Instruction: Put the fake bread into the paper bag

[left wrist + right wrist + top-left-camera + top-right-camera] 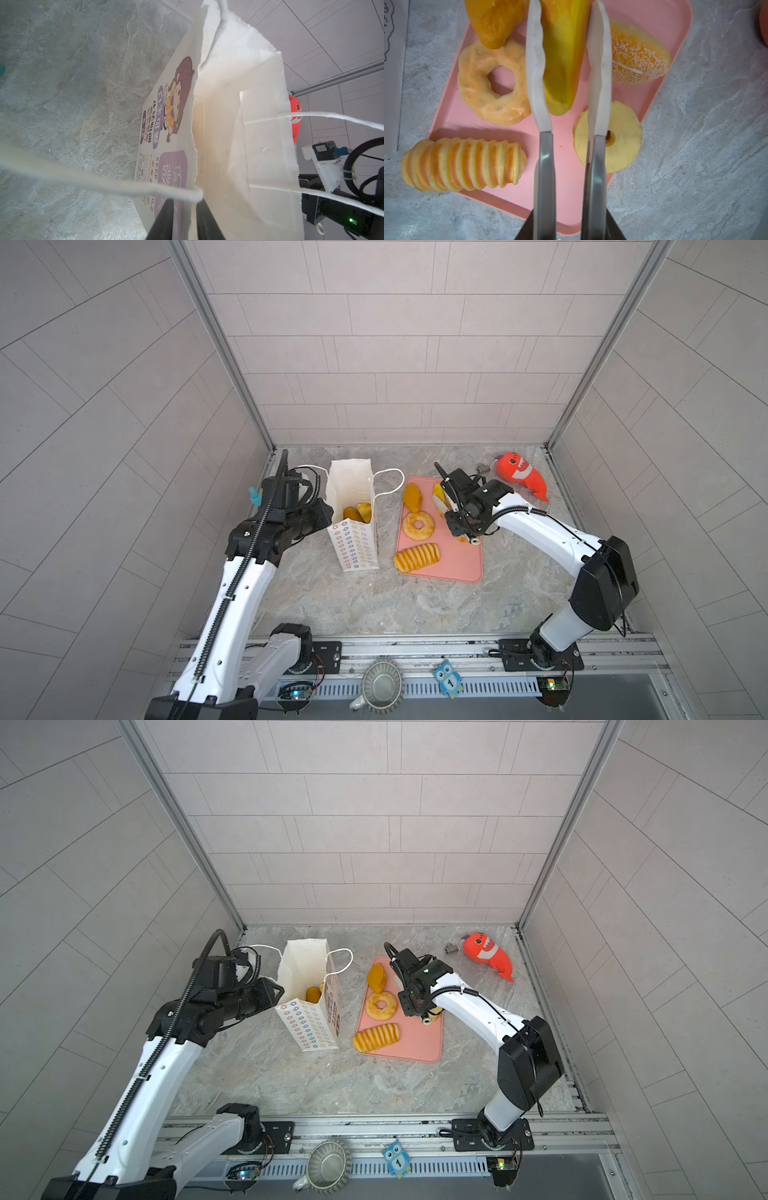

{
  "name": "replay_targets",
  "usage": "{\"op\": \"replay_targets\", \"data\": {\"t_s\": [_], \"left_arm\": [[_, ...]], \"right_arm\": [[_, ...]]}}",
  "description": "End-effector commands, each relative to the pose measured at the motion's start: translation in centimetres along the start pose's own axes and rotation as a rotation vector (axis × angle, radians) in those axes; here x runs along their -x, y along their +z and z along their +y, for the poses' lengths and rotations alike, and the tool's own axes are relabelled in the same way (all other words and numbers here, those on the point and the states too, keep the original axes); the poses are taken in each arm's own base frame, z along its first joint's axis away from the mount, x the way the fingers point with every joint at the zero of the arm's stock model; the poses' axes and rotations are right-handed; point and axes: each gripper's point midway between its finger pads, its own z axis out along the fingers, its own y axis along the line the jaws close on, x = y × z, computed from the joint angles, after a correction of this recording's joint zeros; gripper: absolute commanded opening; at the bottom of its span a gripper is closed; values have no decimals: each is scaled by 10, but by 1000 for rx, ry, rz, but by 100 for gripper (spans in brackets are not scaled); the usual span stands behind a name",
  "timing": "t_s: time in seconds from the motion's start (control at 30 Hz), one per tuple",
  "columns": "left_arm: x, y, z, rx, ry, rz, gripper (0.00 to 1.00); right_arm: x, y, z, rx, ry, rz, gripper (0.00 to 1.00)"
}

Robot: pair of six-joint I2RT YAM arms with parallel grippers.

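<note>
Jaws: right gripper (564, 12) clamped on yellow loaf (560, 62), left gripper (184, 205) parted astride paper bag (259, 145) rim. Pick step judged in hand; leftward carry over bag mouth required.

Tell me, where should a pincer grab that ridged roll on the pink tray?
Grip the roll across its middle, coming straight down from above. It lies flat at the near corner of the tray, long and narrow, with both long sides free; its crosswise ridges may give grooves to settle in. The bag stands close beside it, so a sideways approach looks cramped.
</note>
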Motion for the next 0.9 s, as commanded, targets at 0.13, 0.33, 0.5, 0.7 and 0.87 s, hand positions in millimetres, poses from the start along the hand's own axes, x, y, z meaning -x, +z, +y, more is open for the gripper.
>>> {"op": "replay_targets", "data": {"t_s": [0.13,0.33,0.5,0.7,0.87], "left_arm": [[14,-16,-9,-13,23,-49,25],[13,-14,-8,-11,22,-44,16],[13,-13,-7,-8,21,-42,11],[12,-13,-7,-8,21,-39,6],[11,-12,-5,-4,21,-37,5]], "right_arm": [[12,-34,-10,-7,30,-86,37],[13,-51,-16,-11,35,-137,37],[15,-67,-22,-13,45,-188,38],[18,-89,-26,4,51,-249,38],[21,-104,-28,24,61,-290,39]]}}
